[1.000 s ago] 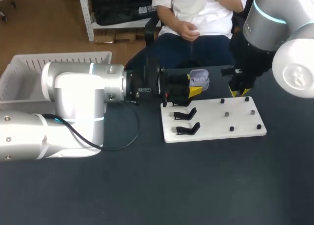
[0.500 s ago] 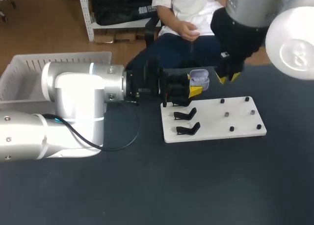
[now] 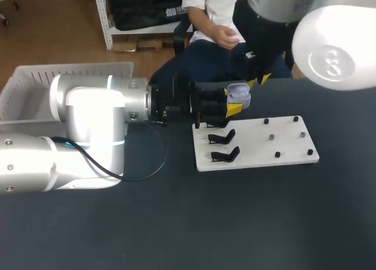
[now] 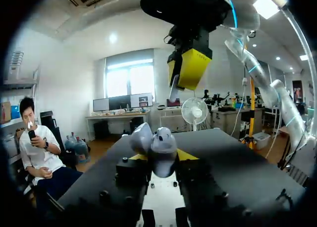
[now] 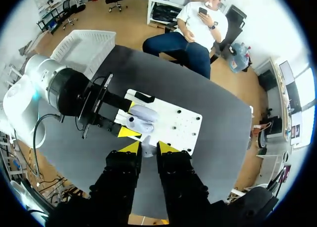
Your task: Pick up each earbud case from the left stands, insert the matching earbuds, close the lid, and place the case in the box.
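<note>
- The pale lilac earbud case [image 3: 239, 93], with its lid open, is clamped between the yellow tips of the left hand [image 3: 231, 101] and held over the left end of the white board [image 3: 258, 149].
- A small white earbud [image 5: 146, 150] is pinched between the fingers of the right hand [image 5: 144, 147], which is poised above the case without touching it.
- Three black stands [image 3: 223, 137] are fixed on the board's left part.
- A white box [image 3: 35, 82] is set at the far left of the counter [image 3: 235, 223].
</note>
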Controlling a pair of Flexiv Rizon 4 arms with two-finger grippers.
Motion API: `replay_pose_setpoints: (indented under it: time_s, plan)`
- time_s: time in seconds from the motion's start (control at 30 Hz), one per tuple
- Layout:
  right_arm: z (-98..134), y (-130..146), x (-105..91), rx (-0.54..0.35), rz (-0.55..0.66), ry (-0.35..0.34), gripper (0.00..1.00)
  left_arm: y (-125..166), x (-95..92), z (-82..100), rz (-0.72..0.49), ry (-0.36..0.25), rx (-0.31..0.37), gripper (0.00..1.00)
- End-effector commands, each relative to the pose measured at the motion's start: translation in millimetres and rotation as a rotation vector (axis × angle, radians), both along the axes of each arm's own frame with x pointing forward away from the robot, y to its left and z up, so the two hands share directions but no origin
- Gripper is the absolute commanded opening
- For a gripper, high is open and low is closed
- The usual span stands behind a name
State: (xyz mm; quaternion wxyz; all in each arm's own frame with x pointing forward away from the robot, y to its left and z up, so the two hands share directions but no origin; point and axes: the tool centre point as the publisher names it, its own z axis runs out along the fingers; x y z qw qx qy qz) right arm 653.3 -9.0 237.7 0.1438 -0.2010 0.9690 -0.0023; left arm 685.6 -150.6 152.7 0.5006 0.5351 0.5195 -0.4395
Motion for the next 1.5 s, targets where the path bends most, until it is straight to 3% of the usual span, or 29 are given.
replay_pose_setpoints:
  time_s: [0.03,0.43,1.5]
  plan:
    - [-3.3,11.5,8.0,-0.011,-0.005,0.006,0.0,-0.3,-2.6,-1.3,0.01,-0.006,-0.006,0.0]
    - [-21.8,31.2,8.0,-0.021,0.047,0.006,0.0,-0.3,-2.6,-1.3,0.01,-0.006,-0.006,0.0]
    - [-36.1,30.8,10.4,-0.005,0.039,0.006,0.0,-0.3,-2.6,-1.3,0.01,-0.006,-0.006,0.0]
